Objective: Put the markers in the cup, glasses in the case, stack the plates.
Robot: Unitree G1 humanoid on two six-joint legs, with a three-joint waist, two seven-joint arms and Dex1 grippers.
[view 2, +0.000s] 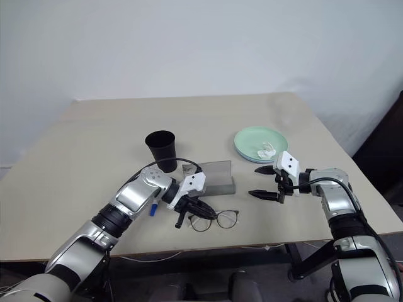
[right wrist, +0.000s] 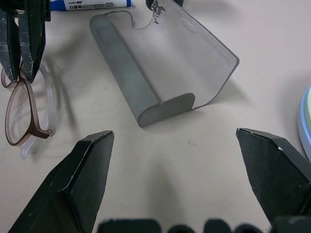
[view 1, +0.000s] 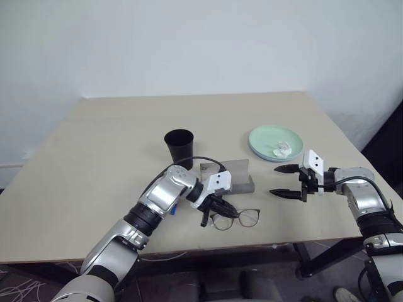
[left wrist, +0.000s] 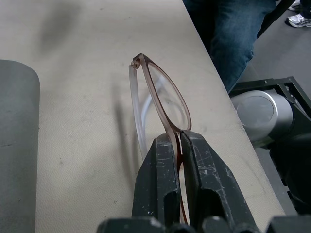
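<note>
Left eye view has the whole setup on a big beige table (view 1: 94,157), so starting with the bulky stuff: the plates (view 1: 275,143) sit on the far right side, mint green one stacked on the light blue one, with a crumpled white tissue (view 1: 281,150) lying on top. Next down in size, the grey case (view 1: 230,176) sits near the middle of the table with its flap lid standing open, and the black cup (view 1: 179,148) stands upright just behind and to the left of it. The glasses (view 1: 236,218) are at the near edge in front of the case, and the left tool (view 1: 217,209) is clamped shut on the middle of the frame; the left wrist view shows the two black fingers (left wrist: 160,184) pinching the thin brown rim right beside a lens. The right tool (view 1: 283,181) hovers above the table to the right of the case, jaws spread wide with nothing between them. Smallest bit: a marker (right wrist: 90,4) lies flat on the table by the case, partly tucked behind the left arm.
</note>
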